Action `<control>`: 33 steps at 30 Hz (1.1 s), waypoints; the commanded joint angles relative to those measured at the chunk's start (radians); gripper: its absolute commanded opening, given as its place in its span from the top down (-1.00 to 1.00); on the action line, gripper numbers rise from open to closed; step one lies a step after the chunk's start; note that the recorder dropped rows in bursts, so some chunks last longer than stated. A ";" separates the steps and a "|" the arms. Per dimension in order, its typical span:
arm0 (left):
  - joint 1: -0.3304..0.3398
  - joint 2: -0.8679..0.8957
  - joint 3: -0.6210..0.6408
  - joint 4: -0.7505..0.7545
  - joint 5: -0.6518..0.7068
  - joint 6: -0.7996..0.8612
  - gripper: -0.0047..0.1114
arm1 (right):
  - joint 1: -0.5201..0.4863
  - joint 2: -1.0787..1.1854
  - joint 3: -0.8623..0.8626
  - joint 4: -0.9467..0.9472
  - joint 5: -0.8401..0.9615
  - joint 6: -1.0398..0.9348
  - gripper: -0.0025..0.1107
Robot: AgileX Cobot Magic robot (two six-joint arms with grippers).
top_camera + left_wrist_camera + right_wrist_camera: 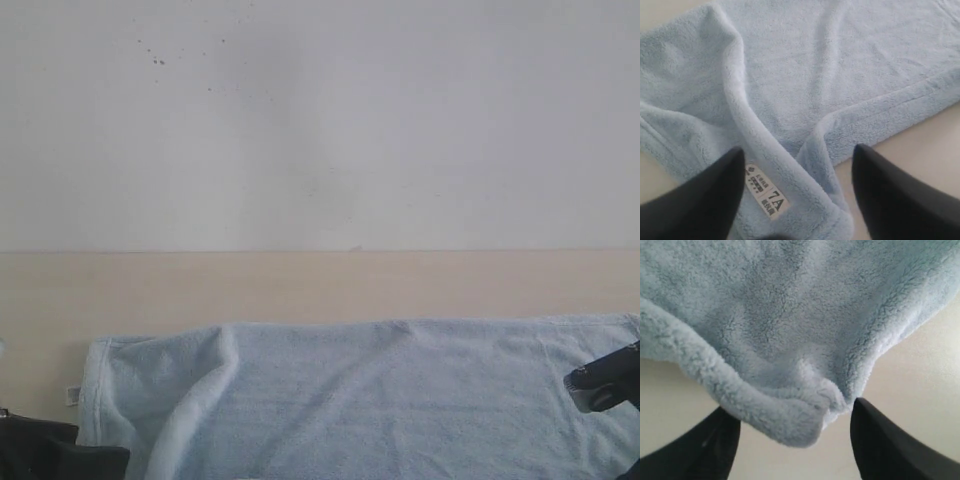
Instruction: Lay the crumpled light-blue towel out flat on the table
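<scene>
The light-blue towel (pixel 400 400) lies spread across the near part of the beige table (pixel 300 285). Its left end is folded over in a thick ridge (pixel 195 400). My left gripper (pixel 60 450) is at the towel's near left corner. In the left wrist view that gripper (pixel 799 149) is open, and the rumpled corner (pixel 805 185) with its white tag (pixel 765 192) lies between the fingers. My right gripper (pixel 600 380) is at the towel's right end. It is open too (pixel 791 407), and a thick rolled towel corner (pixel 790 420) sits loose between its fingers.
A white wall (pixel 320 120) rises behind the table's far edge. Bare tabletop (pixel 300 285) runs as a wide strip beyond the towel and shows beside both corners (pixel 920 145) (pixel 920 370).
</scene>
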 commanded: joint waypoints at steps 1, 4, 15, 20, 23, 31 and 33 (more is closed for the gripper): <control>0.001 -0.009 0.005 0.003 -0.036 -0.098 -0.31 | 0.002 -0.009 -0.030 0.050 -0.005 0.007 -0.12; 0.001 -0.009 -0.001 0.003 -0.043 -0.098 -0.29 | 0.002 -0.027 -0.080 0.071 0.012 0.007 -0.12; 0.001 0.012 -0.094 0.003 0.127 0.109 -0.16 | 0.002 -0.107 -0.186 0.282 -0.087 -0.165 -0.11; 0.001 0.100 -0.081 0.003 0.067 0.101 -0.18 | 0.002 -0.045 -0.186 0.814 -0.089 -0.678 -0.11; 0.001 0.164 -0.085 0.003 0.060 0.047 -0.07 | 0.002 -0.009 -0.186 0.992 -0.066 -0.852 -0.11; 0.001 0.282 -0.085 0.003 0.028 0.051 0.73 | 0.002 0.000 -0.186 0.985 -0.121 -0.832 0.33; 0.001 0.288 -0.081 0.003 0.028 0.056 0.85 | 0.002 0.000 -0.186 0.985 -0.121 -0.830 0.61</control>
